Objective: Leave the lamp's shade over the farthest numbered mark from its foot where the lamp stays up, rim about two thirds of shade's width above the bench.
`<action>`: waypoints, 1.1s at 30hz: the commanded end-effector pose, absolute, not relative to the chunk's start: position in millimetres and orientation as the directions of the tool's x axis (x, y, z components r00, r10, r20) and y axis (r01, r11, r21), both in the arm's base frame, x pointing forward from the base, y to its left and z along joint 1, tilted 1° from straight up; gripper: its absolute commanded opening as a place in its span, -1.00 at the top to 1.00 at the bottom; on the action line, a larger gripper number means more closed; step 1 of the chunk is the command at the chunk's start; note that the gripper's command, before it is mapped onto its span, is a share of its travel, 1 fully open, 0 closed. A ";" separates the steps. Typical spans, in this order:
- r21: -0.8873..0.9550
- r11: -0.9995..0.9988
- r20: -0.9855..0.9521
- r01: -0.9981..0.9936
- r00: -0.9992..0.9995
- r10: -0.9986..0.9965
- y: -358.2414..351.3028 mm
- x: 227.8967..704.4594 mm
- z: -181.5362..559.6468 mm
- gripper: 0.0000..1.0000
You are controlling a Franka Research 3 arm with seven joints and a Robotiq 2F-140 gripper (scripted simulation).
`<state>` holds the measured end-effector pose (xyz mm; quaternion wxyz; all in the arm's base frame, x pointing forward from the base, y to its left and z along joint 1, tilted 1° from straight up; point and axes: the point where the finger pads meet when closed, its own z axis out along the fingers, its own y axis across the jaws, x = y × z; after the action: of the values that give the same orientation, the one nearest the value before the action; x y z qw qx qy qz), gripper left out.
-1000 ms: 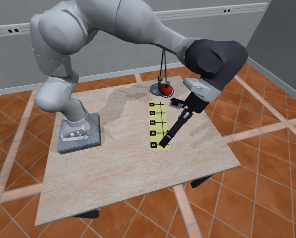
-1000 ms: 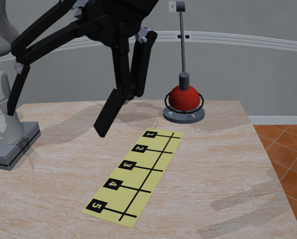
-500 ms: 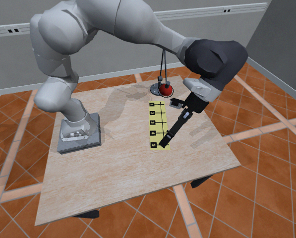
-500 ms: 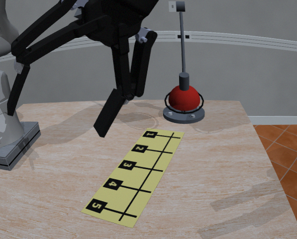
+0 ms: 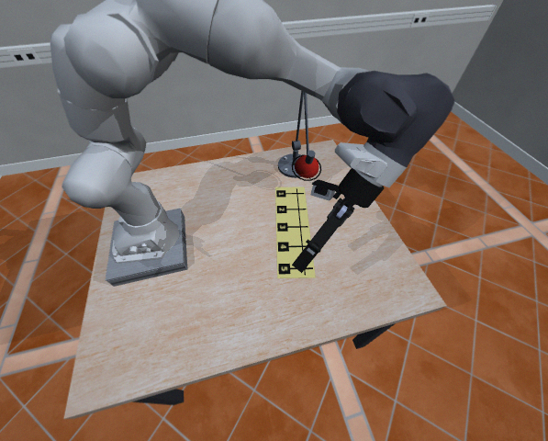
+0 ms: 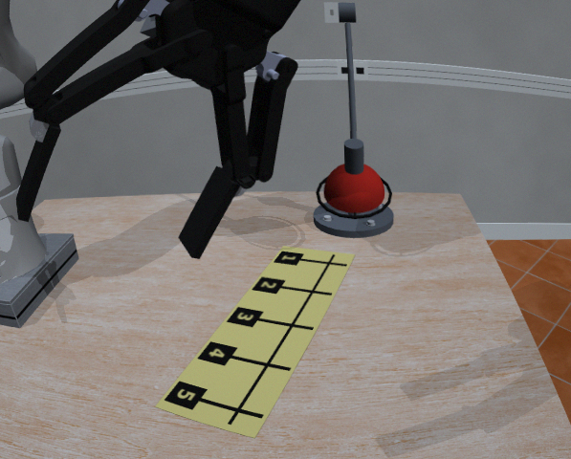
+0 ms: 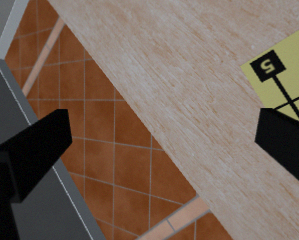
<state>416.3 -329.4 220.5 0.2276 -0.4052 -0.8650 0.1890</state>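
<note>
You are at the very start: the approach to the lamp has not yet reached it. Your gripper (image 6: 112,217) hangs in the upper left of the exterior view with its jaws spread as wide as they go and nothing between them, well apart from the lamp. The red shade (image 6: 353,188) sits low in the upper middle of that view, folded down right over the lamp's round grey foot (image 6: 353,225), with the thin lamp arms (image 6: 349,78) rising steeply above it. In the top view the shade (image 5: 307,165) lies just above the upper end of the yellow strip (image 5: 295,232), short of the first mark.

Judging from this, your next move calls for bringing the open jaws across to the shade or the short grey neck (image 6: 353,155) on top of it, closing there, then drawing the shade out along the strip while keeping its rim raised off the bench (image 6: 424,316). Expect to test outer marks and let go to see whether the lamp holds.

The only writing is on the strip (image 6: 255,340): black squares numbered 1, 2, 3, 4, 5, running from nearest the foot to the lower left, each with a tick crossing one long line. In the wrist view only the 5 (image 7: 267,65) shows, at the upper right
</note>
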 end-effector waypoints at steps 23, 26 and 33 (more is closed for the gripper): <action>-0.261 0.878 0.206 0.402 -0.865 0.457 -249.9 444.1 237.0 -1.00; -0.236 0.897 0.195 0.373 -0.886 0.420 -239.3 444.7 239.9 -1.00; -0.194 0.927 0.173 0.321 -0.919 0.355 -222.3 443.6 245.6 -1.00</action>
<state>437.5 -229.5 242.9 0.1197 -0.2210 -0.9630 0.0970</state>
